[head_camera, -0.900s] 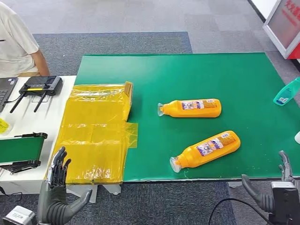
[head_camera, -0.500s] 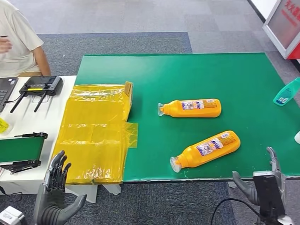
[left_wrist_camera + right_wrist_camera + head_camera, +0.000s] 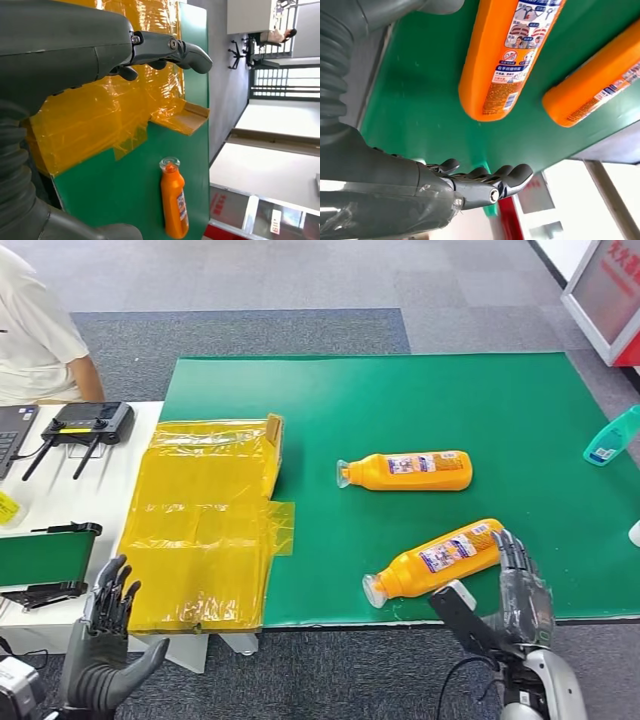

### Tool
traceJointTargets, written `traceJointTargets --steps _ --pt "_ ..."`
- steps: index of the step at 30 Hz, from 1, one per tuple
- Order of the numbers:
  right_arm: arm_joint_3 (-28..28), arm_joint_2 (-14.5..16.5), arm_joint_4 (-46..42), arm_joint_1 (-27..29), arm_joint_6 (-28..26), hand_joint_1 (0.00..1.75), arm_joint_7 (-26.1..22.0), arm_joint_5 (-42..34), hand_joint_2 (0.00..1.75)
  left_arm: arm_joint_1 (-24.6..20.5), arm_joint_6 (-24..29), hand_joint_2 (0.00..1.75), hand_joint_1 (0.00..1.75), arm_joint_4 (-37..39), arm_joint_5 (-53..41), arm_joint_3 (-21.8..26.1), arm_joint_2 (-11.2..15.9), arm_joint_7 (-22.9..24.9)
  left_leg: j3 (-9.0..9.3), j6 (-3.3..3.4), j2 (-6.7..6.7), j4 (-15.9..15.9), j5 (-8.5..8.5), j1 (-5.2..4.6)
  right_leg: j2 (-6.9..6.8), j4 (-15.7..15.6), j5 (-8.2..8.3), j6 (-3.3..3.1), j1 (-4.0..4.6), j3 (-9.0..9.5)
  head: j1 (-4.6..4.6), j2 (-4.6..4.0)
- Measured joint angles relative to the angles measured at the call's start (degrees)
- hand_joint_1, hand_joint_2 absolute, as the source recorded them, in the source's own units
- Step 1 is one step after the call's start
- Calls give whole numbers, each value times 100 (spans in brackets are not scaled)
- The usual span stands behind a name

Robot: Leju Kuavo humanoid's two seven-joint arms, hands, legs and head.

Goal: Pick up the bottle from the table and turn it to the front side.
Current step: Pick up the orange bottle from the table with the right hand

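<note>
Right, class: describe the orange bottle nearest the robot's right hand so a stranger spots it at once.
Find the green mat. Two orange bottles lie on it. Yours is the near bottle at the front edge, lying slanted beside the right robot hand; the far bottle lies level.

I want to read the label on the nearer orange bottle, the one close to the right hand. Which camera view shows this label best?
The right wrist view: the label of the nearer orange bottle is large and close there, though its top is cut off. The head view shows the whole bottle beside the right hand, with a small label. In the left wrist view I cannot tell which bottle appears.
</note>
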Motion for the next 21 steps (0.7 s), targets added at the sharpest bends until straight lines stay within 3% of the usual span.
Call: traceJointTargets --steps 6,10,16,21 --pt "418 -316 333 -291 -12 0 183 433 175 -107 35 175 0 125 32 2 20 39 0 0 0 0 0 0 0 0 0 1 0 -1 0 0" --pt "548 -388 459 -385 -23 0 244 612 175 -135 36 175 0 185 75 2 30 41 -1 0 0 0 -1 0 0 0 0 1 0 -2 -1 0" --pt "890 -427 935 -715 -110 0 523 1456 175 -263 64 175 0 322 227 -64 61 61 0 0 0 0 1 0 0 0 2 1 0 -2 -1 0" --pt "1196 -697 1429 -1060 205 0 758 1904 175 -331 210 175 0 489 356 -208 160 59 -1 4 0 1 4 -4 0 0 5 5 -4 -1 -1 0"
